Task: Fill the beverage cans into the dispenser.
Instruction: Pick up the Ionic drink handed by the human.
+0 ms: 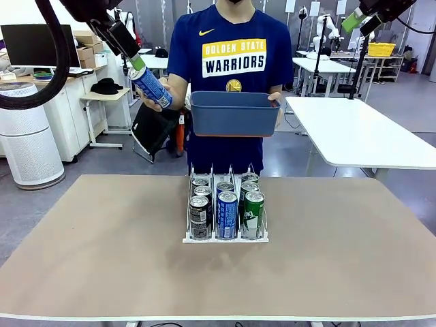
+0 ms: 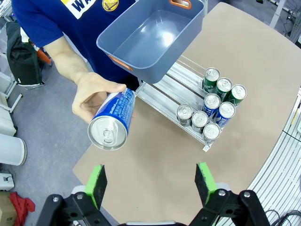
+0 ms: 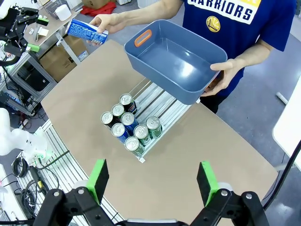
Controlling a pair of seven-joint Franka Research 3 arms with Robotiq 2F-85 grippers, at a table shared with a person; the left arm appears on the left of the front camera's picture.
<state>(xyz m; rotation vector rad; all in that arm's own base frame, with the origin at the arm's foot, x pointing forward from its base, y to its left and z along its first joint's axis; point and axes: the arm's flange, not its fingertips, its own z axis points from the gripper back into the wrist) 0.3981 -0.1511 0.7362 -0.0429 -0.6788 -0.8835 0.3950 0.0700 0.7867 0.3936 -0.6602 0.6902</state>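
Table (image 1: 102,259) tan, rack (image 1: 225,235) of cans (image 1: 227,212) mid-far edge; grey floor, white tables (image 1: 361,136) behind; both grippers' (image 2: 150,183) (image 3: 153,181) jaws apart.

- The dispenser (image 1: 225,235) is set on the table (image 1: 102,259) around the middle of its width, nearer the far edge than the near edge.
- Eight cans (image 1: 227,214) are held in the dispenser: three in the left lane, two in the middle lane, three in the right lane, all crowded toward its near end.
- A bin (image 1: 234,113) is held by the person's hand (image 1: 275,99) above and beyond the far edge, behind the dispenser.
- A further can (image 1: 151,88) is held in the person's other hand (image 1: 158,102), left of the bin, beyond the far edge.
- The left gripper (image 1: 134,60) is placed just above that can.
- The right gripper (image 1: 360,22) is placed high over the right side, well apart from the bin.
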